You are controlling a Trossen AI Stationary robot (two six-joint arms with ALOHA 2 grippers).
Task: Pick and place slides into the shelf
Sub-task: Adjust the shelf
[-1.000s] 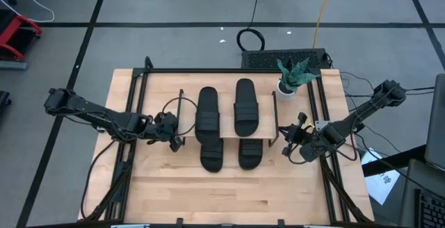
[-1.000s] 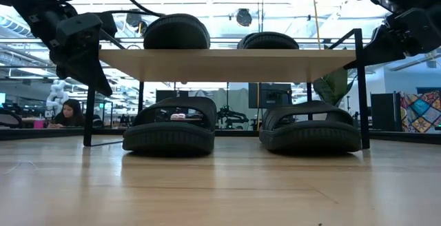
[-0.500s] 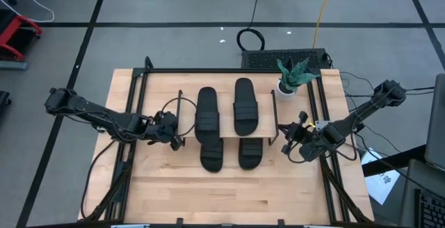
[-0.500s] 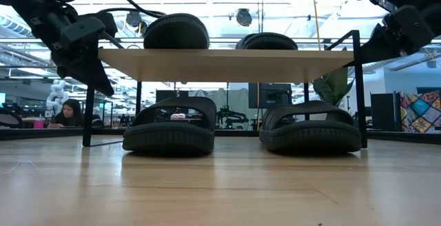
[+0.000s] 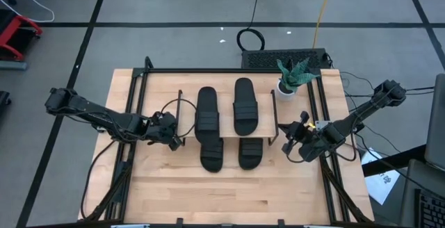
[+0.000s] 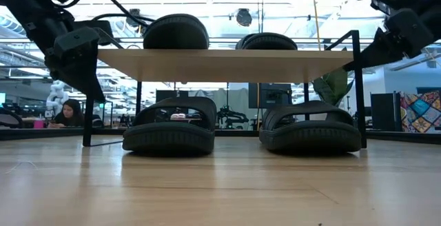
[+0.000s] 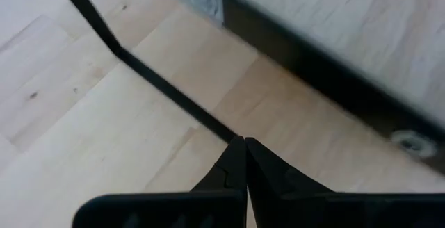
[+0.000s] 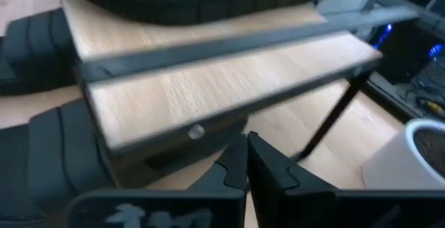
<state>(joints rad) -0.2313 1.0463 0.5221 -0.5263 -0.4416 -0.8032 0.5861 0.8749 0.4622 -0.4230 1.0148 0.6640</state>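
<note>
Two slides [image 5: 221, 111] are lying on the shelf [image 5: 228, 139] at frame centre and two [image 5: 232, 153] are sitting beneath it, while the clenched, empty left gripper [image 5: 178, 142] and right gripper [image 5: 287, 144] are flanking its left and right ends.

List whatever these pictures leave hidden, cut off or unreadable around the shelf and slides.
- High view: the shelf board covers the rear halves of the two lower slides.
- Low view: the board hides most of the two upper slides; only their rounded ends show.
- Right wrist view: slides are cut off by the picture edges.
- Left wrist view: no slide shows.
</note>
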